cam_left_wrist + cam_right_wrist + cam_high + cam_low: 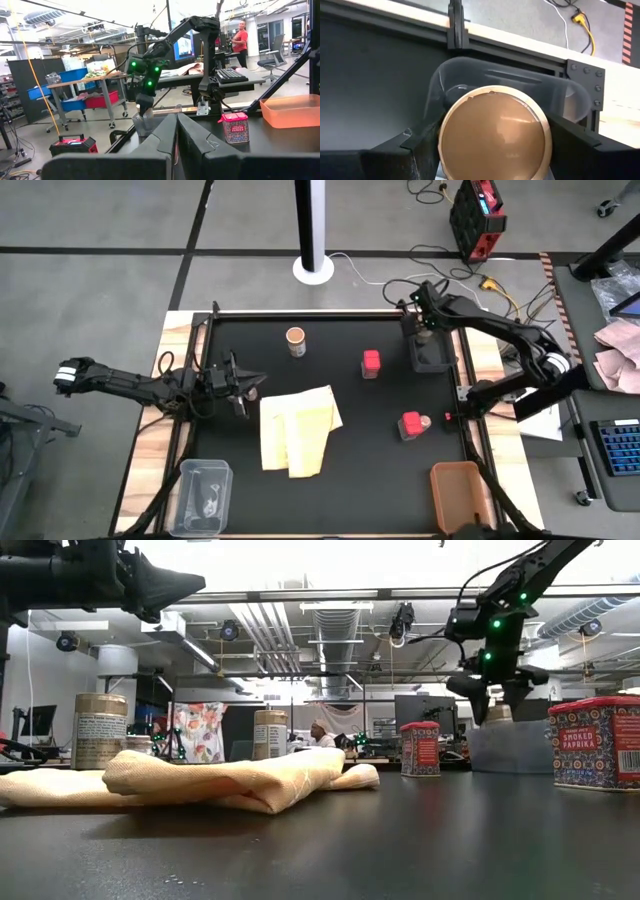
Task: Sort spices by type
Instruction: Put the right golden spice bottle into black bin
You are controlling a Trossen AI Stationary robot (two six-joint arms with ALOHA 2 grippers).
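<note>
Step in hand looked like a drop-off: right gripper (495, 150) hung over the clear bin (432, 355), fingers clamped on a tan-topped jar (495, 134). Next move likely needed lowering into the bin, then releasing. Left gripper (243, 385) waited beside the yellow cloth (298, 430), fingers closed, holding nothing.

I'm seeing the right gripper (492, 145) clasping a round jar (494, 134) whose tan-brown top is looking smooth and faintly glossy, over a bin (570, 102) of translucent, frosted plastic. The table (380, 480) is showing a matt black surface with bare pale wood along its edges, and the folded yellow cloth (297, 428) is lying soft and creased. The red tins (599, 743) are gleaming like printed metal, and the orange tray (461, 492) is looking like smooth plastic.
</note>
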